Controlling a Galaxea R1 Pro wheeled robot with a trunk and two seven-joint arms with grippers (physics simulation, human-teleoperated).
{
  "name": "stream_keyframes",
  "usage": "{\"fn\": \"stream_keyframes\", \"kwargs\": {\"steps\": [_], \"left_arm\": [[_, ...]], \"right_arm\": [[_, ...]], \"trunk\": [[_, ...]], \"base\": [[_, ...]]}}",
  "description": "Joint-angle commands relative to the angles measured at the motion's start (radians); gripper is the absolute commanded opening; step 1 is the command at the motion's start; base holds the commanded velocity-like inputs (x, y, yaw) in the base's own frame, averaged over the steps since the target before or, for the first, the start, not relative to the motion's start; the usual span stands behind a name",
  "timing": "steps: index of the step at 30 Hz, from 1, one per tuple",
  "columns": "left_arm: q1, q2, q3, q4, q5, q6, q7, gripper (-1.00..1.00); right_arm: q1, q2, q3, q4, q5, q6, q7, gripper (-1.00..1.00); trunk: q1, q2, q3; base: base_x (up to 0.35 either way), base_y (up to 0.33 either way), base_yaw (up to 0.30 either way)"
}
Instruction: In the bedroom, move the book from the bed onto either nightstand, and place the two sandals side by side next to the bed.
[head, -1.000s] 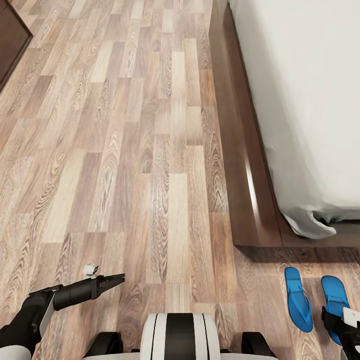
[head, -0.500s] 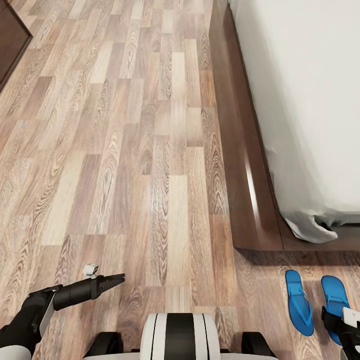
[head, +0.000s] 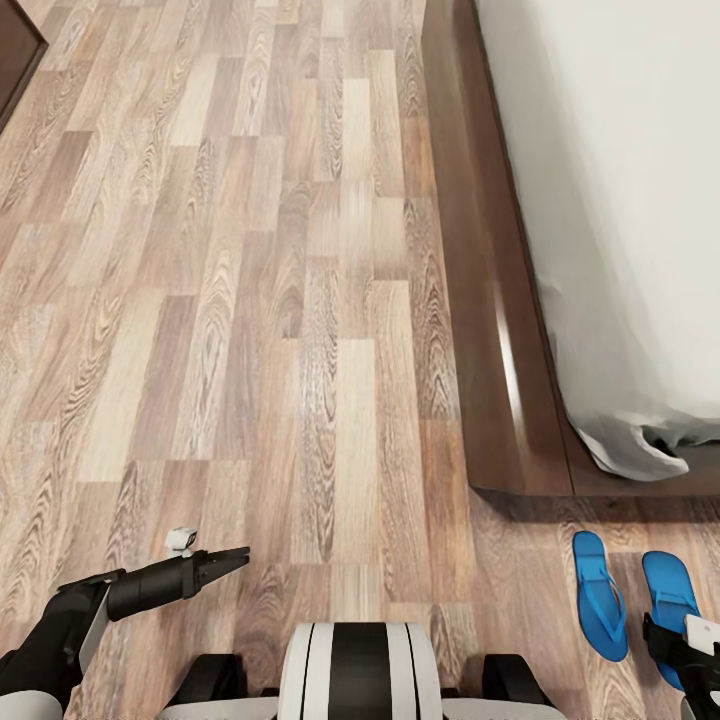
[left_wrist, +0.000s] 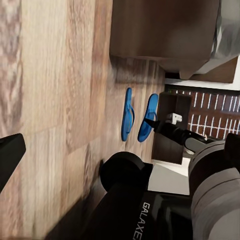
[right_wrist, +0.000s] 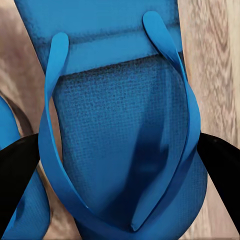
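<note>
The right gripper holds between its black fingers one bright blue flip-flop sandal; the second sandal lies just beside, near the dark brown bed frame. The left gripper hangs open above the wood-plank floor.

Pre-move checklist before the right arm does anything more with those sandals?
1. Two sandals at the bed's foot corner: left one on the floor and right one in the right gripper, parallel, close together: ok.
2. Right gripper placement: fingers straddle the right sandal's strapped part: ok.
3. Right gripper contact with the sandal: holding it.
4. Left gripper: empty, over bare floor, away from the sandals: ok.
5. Bed frame edge near the sandals, not touching them: ok.
6. Book location: cannot tell.
</note>
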Motion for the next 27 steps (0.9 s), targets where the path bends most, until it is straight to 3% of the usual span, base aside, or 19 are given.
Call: {"fn": "stream_keyframes", "kwargs": {"steps": [1,6,13,27], "left_arm": [[0.0,0.0,0.0,0.0,0.0,0.011,-0.004,1.0],[0.0,0.0,0.0,0.0,0.001,0.011,-0.004,1.0],[0.0,0.001,0.0,0.0,0.001,0.012,-0.004,1.0],[0.0,0.002,0.001,0.0,0.002,0.012,-0.004,1.0]], "right_arm": [[0.0,0.0,-0.001,0.0,0.004,-0.003,-0.001,-1.0],[0.0,0.0,-0.001,0.001,0.004,-0.003,-0.001,-1.0],[0.0,0.0,-0.001,0.001,0.004,-0.003,-0.001,-1.0],[0.0,0.0,-0.001,0.0,0.004,-0.003,-0.001,-1.0]], "trunk": [[0.0,0.0,0.0],[0.0,0.0,0.0],[0.003,-0.002,-0.027],[0.003,-0.002,-0.027]], "base": [[0.0,0.0,0.0],[0.0,0.0,0.0],[0.0,0.0,0.0],[0.0,0.0,0.0]]}}
